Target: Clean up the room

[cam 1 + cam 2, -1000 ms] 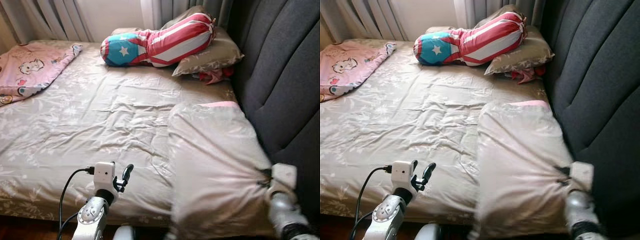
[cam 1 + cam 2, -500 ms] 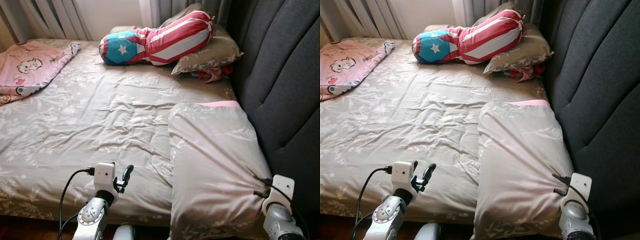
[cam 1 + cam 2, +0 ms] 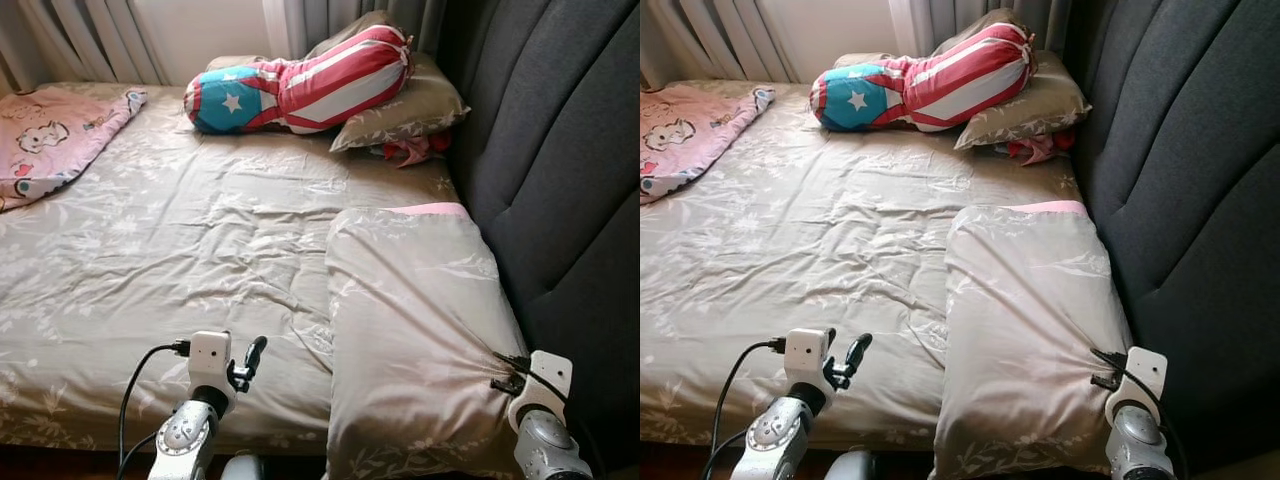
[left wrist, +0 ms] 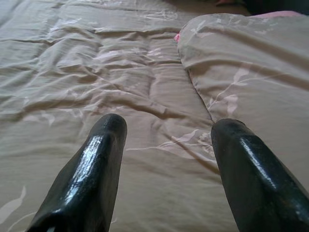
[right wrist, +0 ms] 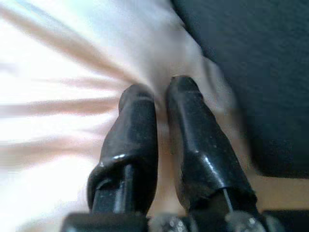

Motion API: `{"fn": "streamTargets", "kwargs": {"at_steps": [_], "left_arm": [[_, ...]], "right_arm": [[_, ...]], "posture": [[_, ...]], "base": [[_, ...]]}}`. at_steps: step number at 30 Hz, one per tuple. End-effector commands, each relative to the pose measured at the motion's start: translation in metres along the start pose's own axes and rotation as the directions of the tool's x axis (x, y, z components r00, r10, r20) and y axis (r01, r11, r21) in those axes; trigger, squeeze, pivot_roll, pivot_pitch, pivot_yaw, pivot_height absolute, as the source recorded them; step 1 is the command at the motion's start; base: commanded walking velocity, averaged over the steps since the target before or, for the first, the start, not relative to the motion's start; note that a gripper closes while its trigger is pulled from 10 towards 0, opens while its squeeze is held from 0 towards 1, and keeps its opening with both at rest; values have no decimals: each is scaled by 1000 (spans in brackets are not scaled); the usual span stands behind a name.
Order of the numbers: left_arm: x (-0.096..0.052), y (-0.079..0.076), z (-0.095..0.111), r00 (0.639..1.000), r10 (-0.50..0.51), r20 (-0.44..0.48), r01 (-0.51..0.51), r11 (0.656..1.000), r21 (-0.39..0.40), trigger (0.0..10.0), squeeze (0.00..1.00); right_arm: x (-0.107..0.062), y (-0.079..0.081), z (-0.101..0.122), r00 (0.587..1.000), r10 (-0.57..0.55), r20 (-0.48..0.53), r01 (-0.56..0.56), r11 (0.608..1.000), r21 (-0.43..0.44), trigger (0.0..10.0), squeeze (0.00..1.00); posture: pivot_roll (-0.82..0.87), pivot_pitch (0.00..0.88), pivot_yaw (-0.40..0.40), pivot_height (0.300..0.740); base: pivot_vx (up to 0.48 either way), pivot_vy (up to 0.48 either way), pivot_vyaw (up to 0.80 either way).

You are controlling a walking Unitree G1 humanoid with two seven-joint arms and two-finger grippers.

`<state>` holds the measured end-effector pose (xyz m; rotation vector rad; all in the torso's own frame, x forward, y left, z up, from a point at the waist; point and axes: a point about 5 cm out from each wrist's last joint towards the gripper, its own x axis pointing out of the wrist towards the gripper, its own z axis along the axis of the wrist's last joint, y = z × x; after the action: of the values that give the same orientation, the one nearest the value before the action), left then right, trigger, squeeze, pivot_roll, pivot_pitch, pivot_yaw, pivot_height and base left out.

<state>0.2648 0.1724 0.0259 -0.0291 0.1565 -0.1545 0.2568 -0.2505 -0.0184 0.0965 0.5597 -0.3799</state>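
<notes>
Beige pillow [image 3: 420, 320] on bed [image 3: 160, 240], right side pinched tight by right hand [image 5: 157, 94]; left hand [image 4: 166, 128] spread wide, empty, above sheet.

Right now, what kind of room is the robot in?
Most likely a bedroom: a wide bed with a beige floral sheet, a star-and-stripe bolster pillow against a dark grey padded headboard, and a pink cartoon blanket.
</notes>
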Motion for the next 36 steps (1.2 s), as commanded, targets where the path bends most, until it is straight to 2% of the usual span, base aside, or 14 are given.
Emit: {"fn": "streamTargets", "kwargs": {"at_steps": [1,2,4,9,10,11,13,19,22,25,29,34,36], "left_arm": [[-3,1,-6,1000,5,-17,-5,1000,1,10000,0],[-2,1,-6,1000,6,-19,-6,1000,-1,10000,0],[-2,1,-7,1000,16,-23,-16,1000,-16,10000,0],[-2,3,-12,998,40,-42,-42,998,-53,10000,0],[-3,6,-18,996,56,-69,-60,996,-66,10000,0],[-3,6,-18,996,56,-69,-60,996,-66,10000,0],[-9,11,-34,986,75,-148,-85,994,-64,10000,0],[-19,16,-52,966,99,-237,-119,990,-71,10000,0],[-22,17,-60,953,94,-287,-116,992,-59,10000,0],[-22,18,-64,943,100,-317,-125,990,-60,10000,0],[-23,18,-71,922,98,-374,-130,990,-60,10000,0],[-26,17,-78,895,102,-433,-138,989,-52,10000,0],[-28,17,-81,881,100,-462,-136,990,-44,10000,0]], "right_arm": [[0,5,4,999,34,30,-35,999,14,10000,514],[0,8,4,998,52,45,-53,998,19,10000,0],[-3,17,3,989,122,86,-123,992,7,10000,0],[-9,23,-12,984,168,61,-171,984,46,10000,0],[-12,26,-22,982,185,32,-186,981,50,10000,0],[-12,26,-22,982,185,32,-186,981,50,10000,0],[-19,33,-40,976,215,-22,-214,976,43,10000,0],[-25,48,-54,966,252,-61,-248,967,58,10000,0],[-28,54,-59,957,275,-89,-274,961,24,10000,0],[-29,58,-61,951,293,-96,-292,956,24,10000,0],[-32,59,-69,945,297,-139,-300,954,-1,10000,0],[-36,49,-82,945,245,-219,-256,966,-23,10000,0],[-39,44,-89,943,224,-245,-231,973,-2,10000,0]], "posture": [[12,0,-49,662],[12,0,-50,662],[15,0,-51,662],[18,0,-56,662],[18,0,-58,667],[18,0,-58,667],[26,0,-57,687],[22,0,-44,722],[20,0,-43,740],[14,0,-41,740],[14,0,-42,740],[13,0,-44,740],[-3,0,-31,740]], "base": [[0,0,0],[0,0,0],[0,0,0],[0,0,0],[0,0,0],[0,0,0],[0,0,0],[0,0,0],[0,0,0],[0,0,0],[0,0,0],[0,0,0],[0,0,0]]}}
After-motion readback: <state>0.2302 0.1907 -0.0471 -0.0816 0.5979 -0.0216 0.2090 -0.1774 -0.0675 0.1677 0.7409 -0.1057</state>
